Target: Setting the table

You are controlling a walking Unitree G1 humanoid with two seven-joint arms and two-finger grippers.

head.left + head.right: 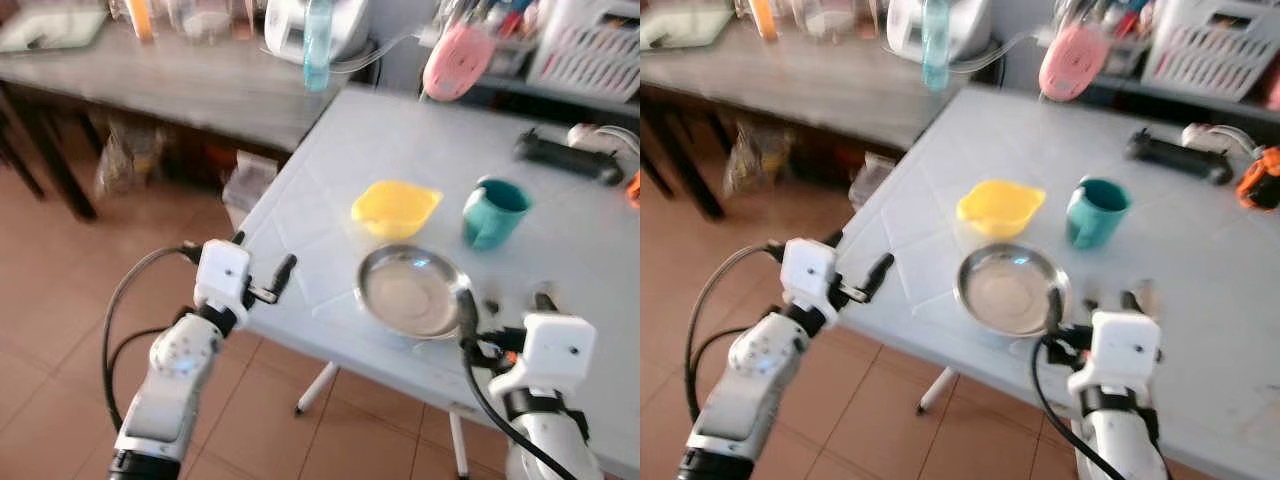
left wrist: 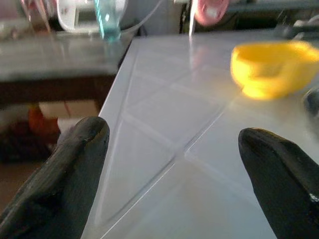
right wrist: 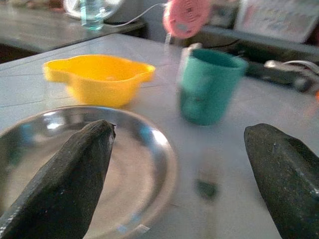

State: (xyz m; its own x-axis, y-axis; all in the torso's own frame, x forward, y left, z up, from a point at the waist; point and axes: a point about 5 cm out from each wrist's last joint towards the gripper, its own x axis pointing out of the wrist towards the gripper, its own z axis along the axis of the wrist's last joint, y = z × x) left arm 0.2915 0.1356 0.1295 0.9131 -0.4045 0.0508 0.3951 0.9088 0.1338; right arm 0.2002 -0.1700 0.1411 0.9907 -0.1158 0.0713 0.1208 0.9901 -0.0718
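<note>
We stand at the near corner of a white table (image 1: 400,150) with a steel plate (image 1: 410,292) near its front edge, a yellow bowl (image 1: 395,207) just behind the plate, and a teal cup (image 1: 493,212) to the right of the bowl. From the head camera we see our left gripper (image 1: 262,268) held up off the table's left edge, over the tiled floor (image 1: 60,300), its two black fingers spread and holding nothing. Our right gripper (image 1: 505,308) hovers over the table at the plate's right rim, one finger over the rim and the other to its right, released and empty. The head views also show what the wrist cameras miss: a long black tool (image 1: 568,158) and an orange object (image 1: 1260,190) toward the far right of the table, a white basket (image 1: 590,45) behind them, and a darker side table (image 1: 150,80) on the left carrying a white appliance (image 1: 315,25) and a blue bottle (image 1: 318,42). The right wrist view gives the close detail: one finger (image 3: 65,179) lies across the plate while the other finger (image 3: 289,174) sits well off to the side, with the bowl and cup standing apart beyond them and a pink object (image 3: 185,17) further back. The left wrist view looks along the bare tabletop toward the bowl, with both fingers wide apart.
</note>
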